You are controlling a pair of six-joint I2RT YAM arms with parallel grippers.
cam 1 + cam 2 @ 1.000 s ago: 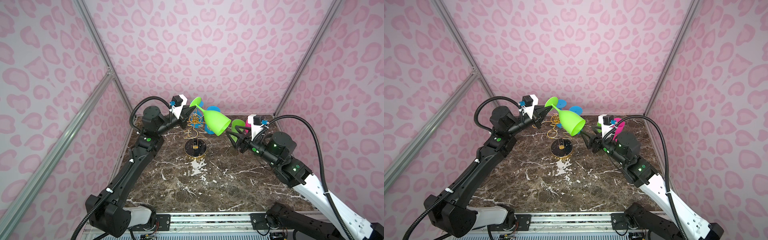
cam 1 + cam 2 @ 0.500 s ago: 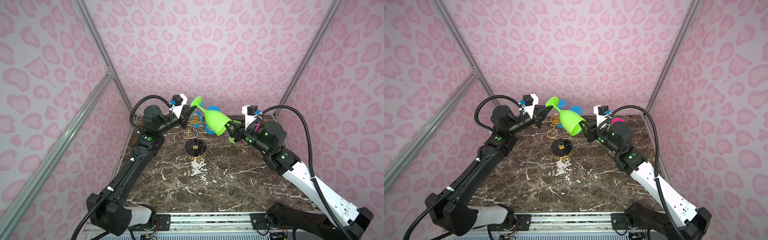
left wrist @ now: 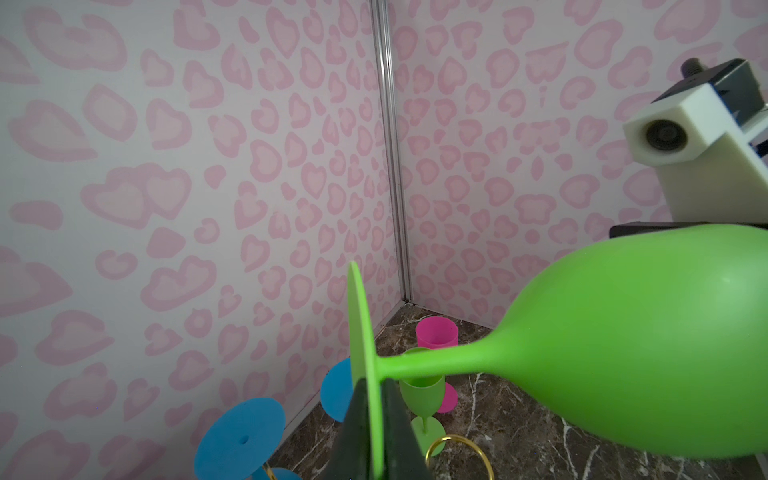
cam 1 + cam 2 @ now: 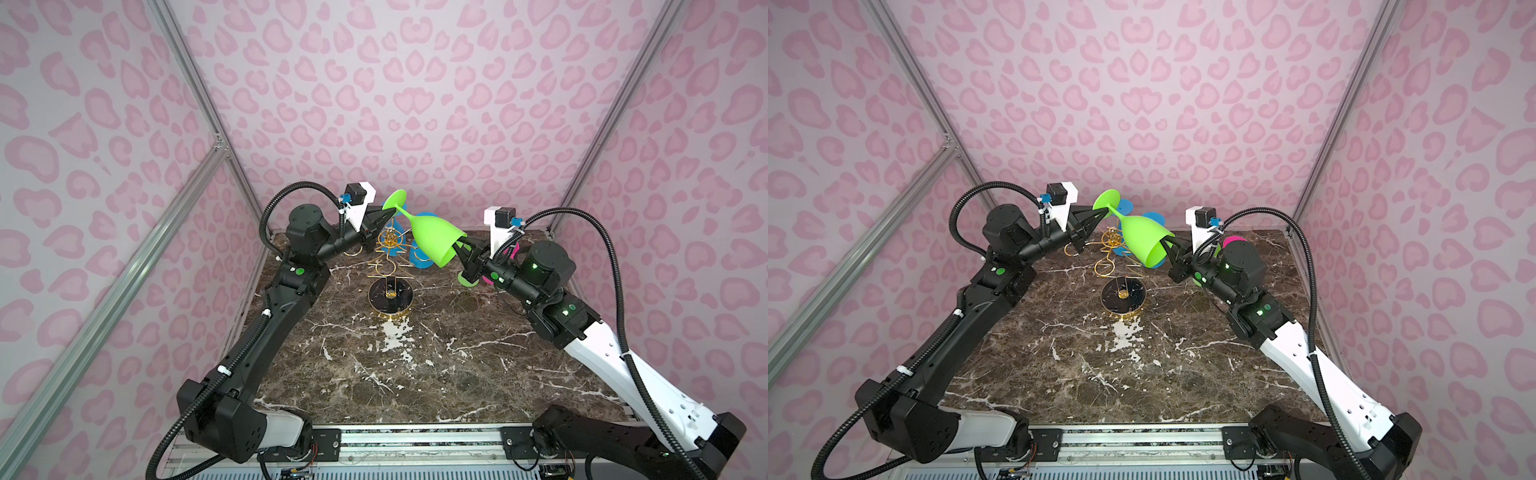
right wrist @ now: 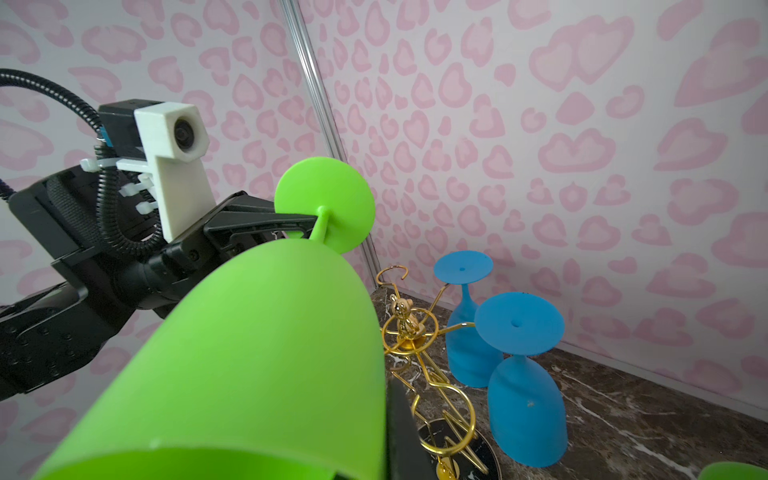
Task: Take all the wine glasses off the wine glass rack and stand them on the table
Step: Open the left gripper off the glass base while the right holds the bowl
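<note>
Pinching the lip of the green wine glass (image 4: 432,237), the right claw (image 4: 460,247) is clenched on it, one finger inside the bowl and one outside, as the right wrist view shows. At the opposite end the left claw (image 3: 376,399) straddles the glass's round foot, a finger on each face; whether it presses or stands slack cannot be told. Between them the glass hangs tilted in the air, foot high toward the far left corner, mouth low toward the right edge, above and clear of the wine glass rack (image 4: 389,297), which stands near the middle of the table's (image 4: 415,374) far edge. Two blue glasses (image 5: 525,407) sit foot-up on the rack's far side; a pink glass (image 3: 436,332) and a small green glass (image 3: 419,390) are near the far right corner. Judged step: passing the glass from left to right. Done well, the left claw opens fully and backs off along the foot's plane before the right arm moves, since a rim pinch resists the long stem's leverage poorly; the glass then travels clear of the rack's arms and the blue glasses.
</note>
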